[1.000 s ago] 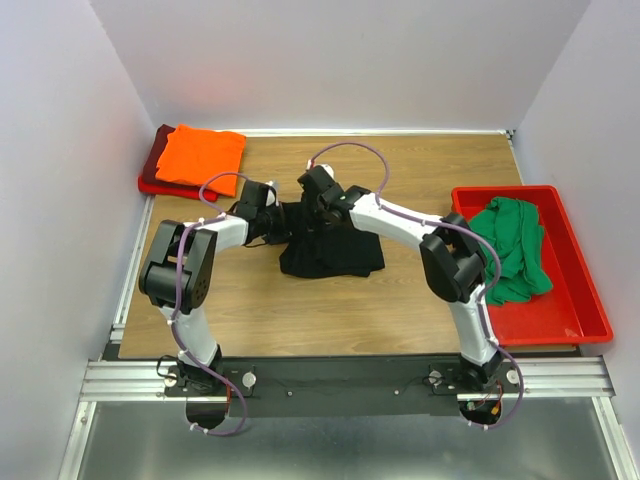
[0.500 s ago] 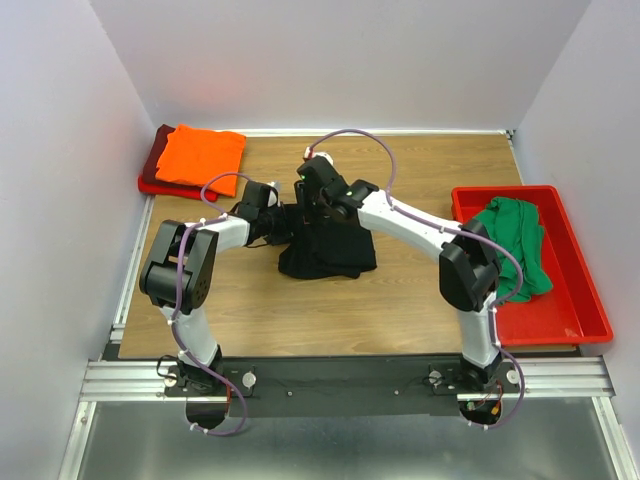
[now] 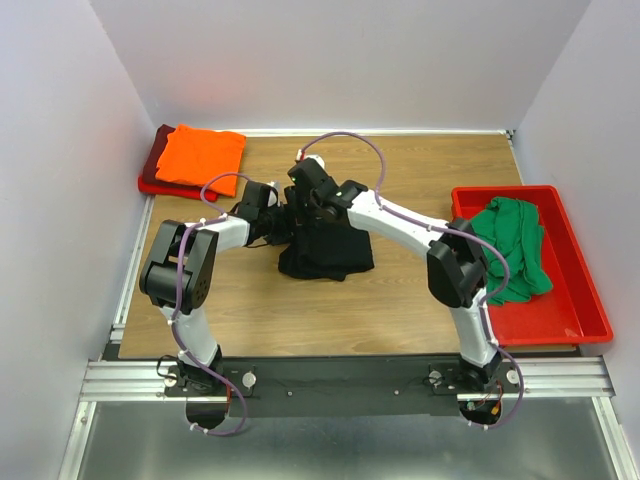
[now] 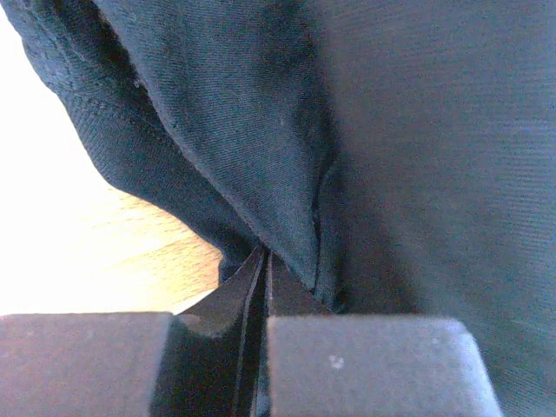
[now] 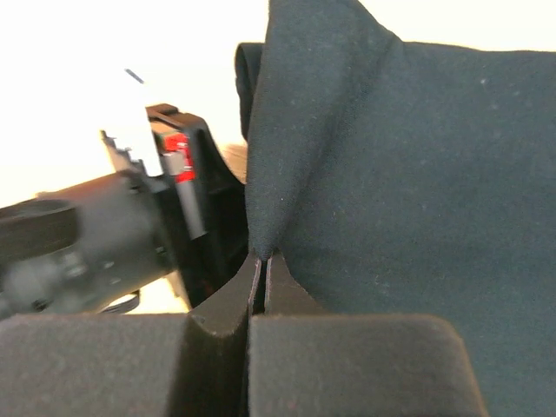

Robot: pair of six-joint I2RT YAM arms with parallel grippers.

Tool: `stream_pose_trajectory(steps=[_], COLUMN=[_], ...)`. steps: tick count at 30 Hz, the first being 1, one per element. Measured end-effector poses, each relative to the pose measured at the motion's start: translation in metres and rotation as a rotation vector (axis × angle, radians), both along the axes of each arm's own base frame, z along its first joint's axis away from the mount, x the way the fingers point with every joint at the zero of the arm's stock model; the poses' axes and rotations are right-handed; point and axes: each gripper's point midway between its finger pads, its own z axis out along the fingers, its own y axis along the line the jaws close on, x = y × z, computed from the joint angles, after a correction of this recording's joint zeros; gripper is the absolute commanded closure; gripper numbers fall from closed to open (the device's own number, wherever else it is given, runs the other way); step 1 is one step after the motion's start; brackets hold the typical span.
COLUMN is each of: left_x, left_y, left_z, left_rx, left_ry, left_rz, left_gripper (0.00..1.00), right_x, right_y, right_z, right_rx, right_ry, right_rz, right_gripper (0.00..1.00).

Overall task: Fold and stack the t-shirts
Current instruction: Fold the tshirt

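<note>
The black t-shirt lies bunched at the table's middle. My left gripper is shut on its left edge; in the left wrist view the gripper pinches the dark cloth. My right gripper is shut on a fold at the shirt's far left, close beside the left gripper; in the right wrist view the gripper nips a ridge of the black cloth. The orange t-shirt lies folded on the dark red one at the far left. The green t-shirt lies crumpled in the bin.
A red plastic bin stands at the table's right edge. White walls enclose the table on three sides. The left arm's wrist shows close to my right gripper.
My right gripper has moved left toward the left gripper, dragging the black shirt's fold with it. The shirt's bulk has shifted left and narrowed. The left arm has barely moved.
</note>
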Motion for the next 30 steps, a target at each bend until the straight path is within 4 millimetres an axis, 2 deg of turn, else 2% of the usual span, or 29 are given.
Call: stream_pose_trajectory(steps=[3, 12, 21, 24, 29, 30], left_x=[-0.001, -0.009, -0.039, -0.048, -0.065, -0.069], left_y=[0.0, 0.02, 0.041, 0.043, 0.047, 0.048], left_z=[0.001, 0.019, 0.008, 0.006, 0.01, 0.011], left_rx=[-0.001, 0.013, 0.04, 0.039, 0.027, 0.023], left_ry=[0.004, -0.009, 0.036, 0.043, 0.041, 0.04], left_rz=[0.003, 0.066, 0.12, 0.122, 0.133, 0.136], left_gripper=[0.87, 0.86, 0.86, 0.86, 0.87, 0.87], right_x=[0.0, 0.0, 0.001, 0.0, -0.005, -0.006], right_y=[0.0, 0.0, 0.005, 0.012, 0.021, 0.022], right_z=[-0.01, -0.012, -0.018, -0.026, -0.039, -0.04], right_rx=[-0.015, -0.017, -0.014, -0.005, 0.013, 0.018], right_ry=[0.015, 0.017, 0.027, 0.052, 0.093, 0.1], right_rz=[-0.002, -0.001, 0.006, 0.019, 0.037, 0.041], right_gripper=[1.0, 0.98, 0.89, 0.73, 0.55, 0.49])
